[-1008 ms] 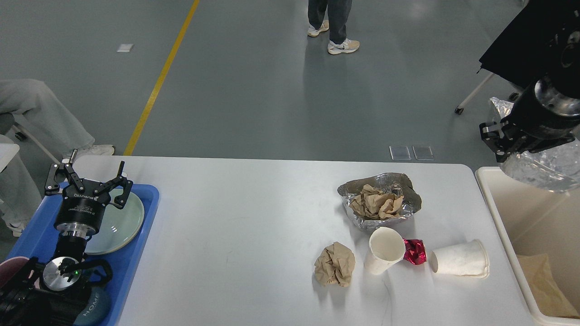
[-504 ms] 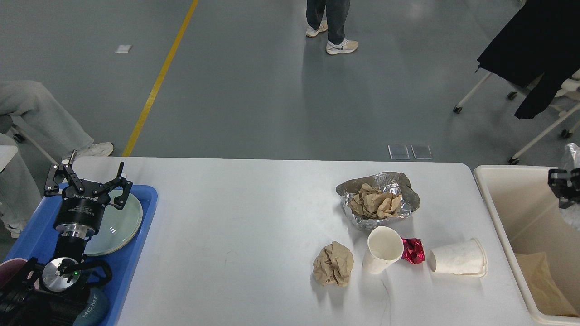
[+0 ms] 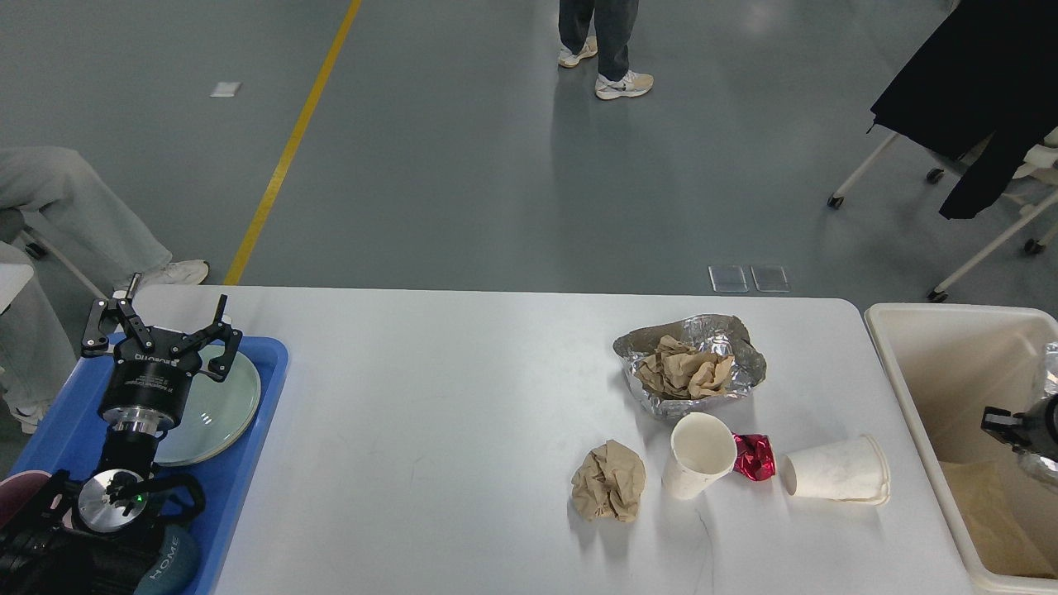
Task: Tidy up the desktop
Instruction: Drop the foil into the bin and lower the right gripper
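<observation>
Dropping fast, the right arm is now sinking into the cream bin point(image 3: 926, 364) at three o'clock; a second ago it was hanging high over the bin's far corner with a clear crumpled plastic sheet, and now only the tip of the right end effector point(image 3: 1010, 421) is showing at the edge of view, low inside the bin walls. It is pinching the plastic point(image 3: 1050, 364) glinting beside it. So one piece of rubbish is probably going in.

The desk point(image 3: 463, 397) is filling the middle, unchanged. The blue tray point(image 3: 248, 463) is sitting at nine o'clock with a pale plate point(image 3: 223, 413), and the left end effector point(image 3: 157, 318) is hovering above it, fingers spread, holding nothing, not having moved.

Waiting around four o'clock on the desk are a foil container point(image 3: 727, 330) of brown paper, a tipped paper cup point(image 3: 836, 471), another cup point(image 3: 698, 456), a paper wad point(image 3: 609, 482) and a red wrapper point(image 3: 754, 457).
</observation>
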Controlling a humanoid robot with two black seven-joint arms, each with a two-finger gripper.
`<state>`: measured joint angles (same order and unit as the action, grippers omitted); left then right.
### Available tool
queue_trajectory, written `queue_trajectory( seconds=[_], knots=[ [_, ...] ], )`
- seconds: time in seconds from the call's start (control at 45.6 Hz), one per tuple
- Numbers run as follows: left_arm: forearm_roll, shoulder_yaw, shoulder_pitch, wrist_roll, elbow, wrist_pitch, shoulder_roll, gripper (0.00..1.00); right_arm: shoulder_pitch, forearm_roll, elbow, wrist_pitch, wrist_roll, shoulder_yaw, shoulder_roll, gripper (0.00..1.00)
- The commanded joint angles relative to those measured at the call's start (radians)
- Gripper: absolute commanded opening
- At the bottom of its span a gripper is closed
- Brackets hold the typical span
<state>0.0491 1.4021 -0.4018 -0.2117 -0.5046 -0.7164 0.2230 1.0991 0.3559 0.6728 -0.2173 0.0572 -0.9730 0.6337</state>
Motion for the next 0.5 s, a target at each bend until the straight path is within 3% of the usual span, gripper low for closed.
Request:
queue_trajectory(
  seconds=[0.0, 0.175, 0.482],
  knots=[
    [0.0, 0.0, 0.0, 0.0, 0.0, 0.0, 0.001, 0.96, -0.197, -0.003, -0.191, 0.084, -0.002, 0.069, -0.115, 0.0],
    [0.001, 0.0, -0.002, 0.0, 0.0, 0.0, -0.001, 0.96, -0.441, -0.005, -0.501, 0.127, -0.002, 0.178, -0.255, 0.0],
    [0.0, 0.0, 0.0, 0.0, 0.0, 0.0, -0.001, 0.96, -0.482, -0.018, -0.547, 0.145, 0.0, 0.189, -0.275, 0.0]
  ],
)
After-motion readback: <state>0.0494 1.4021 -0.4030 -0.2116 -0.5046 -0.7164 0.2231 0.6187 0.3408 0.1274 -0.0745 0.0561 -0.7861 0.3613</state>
